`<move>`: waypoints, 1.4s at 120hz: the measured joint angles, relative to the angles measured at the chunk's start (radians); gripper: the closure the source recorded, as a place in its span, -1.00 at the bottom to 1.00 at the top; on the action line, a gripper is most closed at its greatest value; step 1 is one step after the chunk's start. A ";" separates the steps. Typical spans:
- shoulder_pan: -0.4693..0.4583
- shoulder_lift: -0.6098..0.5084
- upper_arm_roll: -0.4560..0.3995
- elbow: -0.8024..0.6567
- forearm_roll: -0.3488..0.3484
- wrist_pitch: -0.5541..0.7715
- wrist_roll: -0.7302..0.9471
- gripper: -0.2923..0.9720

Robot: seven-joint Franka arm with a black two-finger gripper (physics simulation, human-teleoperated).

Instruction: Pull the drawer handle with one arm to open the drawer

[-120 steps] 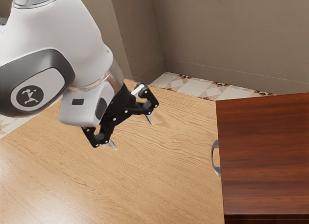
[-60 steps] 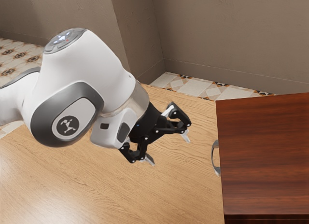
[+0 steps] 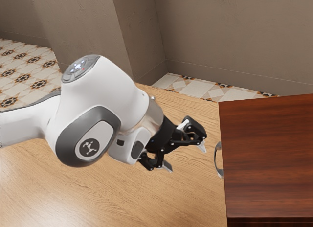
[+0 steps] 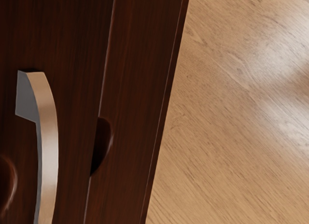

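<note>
The handle (image 3: 218,160) is a bowed bar of silver-grey metal, fixed to the dark reddish-brown front of the drawer (image 4: 72,55). It sits straight ahead of the pincer (image 3: 185,158), near the fingertips but apart from them. In the wrist view the handle (image 4: 41,137) stands proud of the wood, with a shadowed hollow beside it. The drawer belongs to a cabinet (image 3: 269,153) whose flat, glossy top of the same dark wood spreads out beyond the handle, away from the pincer. The pincer is released, its two black fingers spread wide with nothing between them, and it points toward the cabinet's near face. Only bare surface lies between the fingertips and the handle. Under the pincer is a pale wood tabletop (image 3: 73,197) with long grain lines, and the wrist view shows it running up to the cabinet's edge (image 4: 231,113). Behind the pincer bulks the white arm (image 3: 98,134). Past the tabletop's far edge lies a patterned tile floor (image 3: 200,87), closed in by plain beige walls (image 3: 230,31) that meet in a corner.
</note>
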 joint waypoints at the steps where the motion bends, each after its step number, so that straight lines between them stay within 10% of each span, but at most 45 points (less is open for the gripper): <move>1: -0.002 0.002 0.002 0.000 0.001 0.003 0.001 -0.54; 70: -0.026 0.091 0.011 0.008 0.038 0.102 0.069 -0.54; 168: -0.019 -0.088 0.070 -0.170 0.035 0.097 0.142 -0.48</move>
